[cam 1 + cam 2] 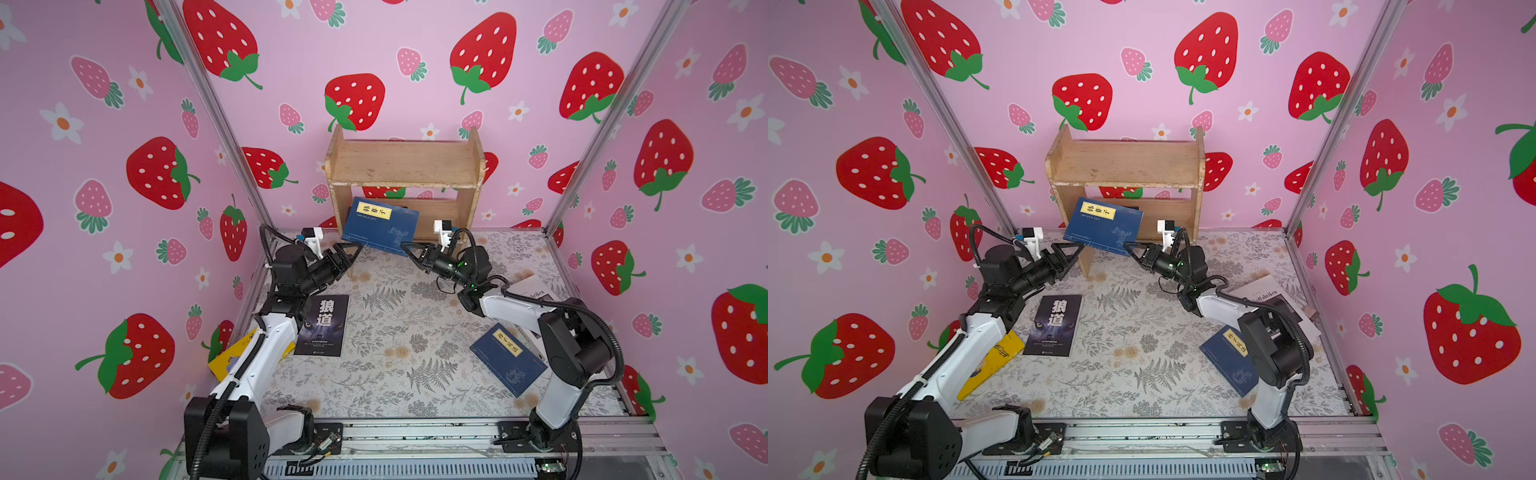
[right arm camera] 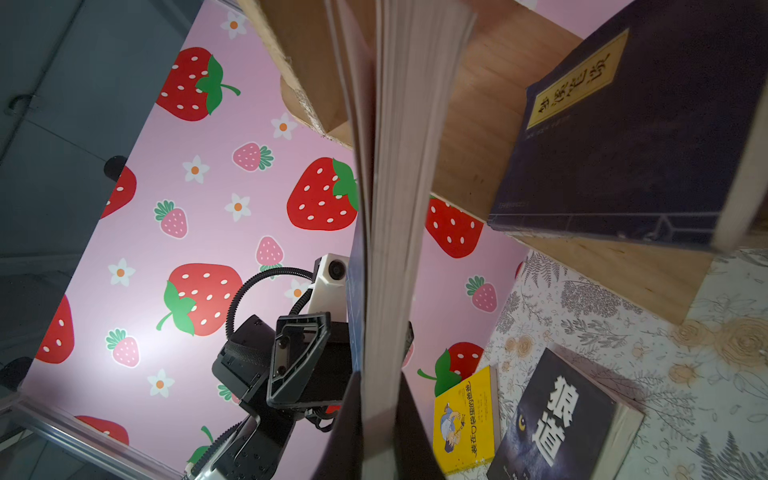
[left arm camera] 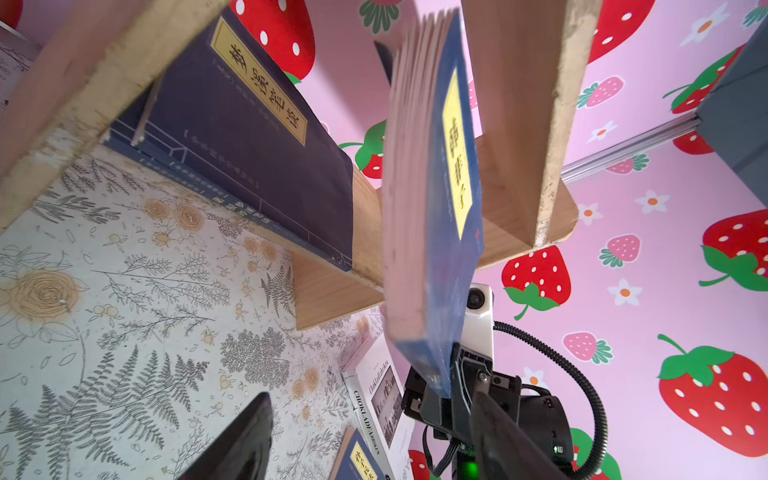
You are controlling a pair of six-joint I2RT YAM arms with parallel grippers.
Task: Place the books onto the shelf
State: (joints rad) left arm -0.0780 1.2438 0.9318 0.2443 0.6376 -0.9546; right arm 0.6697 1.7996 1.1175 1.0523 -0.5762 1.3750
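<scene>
A staged robot-lab booth: pink strawberry-printed wall panels (image 1: 415,62) on aluminium posts (image 1: 217,116), fern-patterned grey tabletop (image 1: 395,299), 2 white-and-black robot arms (image 1: 266,349) bolted to a slotted aluminium rail (image 1: 415,434).

So the right claw (image 1: 404,248) has the navy book (image 1: 380,224) pinched by a lower corner, tilted in front of the lower tier of the shelf (image 1: 405,166). The left claw (image 1: 355,249) sits right by the opposite corner. A black book (image 1: 322,326) and a second navy book (image 1: 507,357) lie flat on the desk (image 1: 395,332).

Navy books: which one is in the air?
The tilted navy book, pinched by the right pincer before the shelf. The flat navy book lies on the table; the shelved navy book sits in the lower tier.
</scene>
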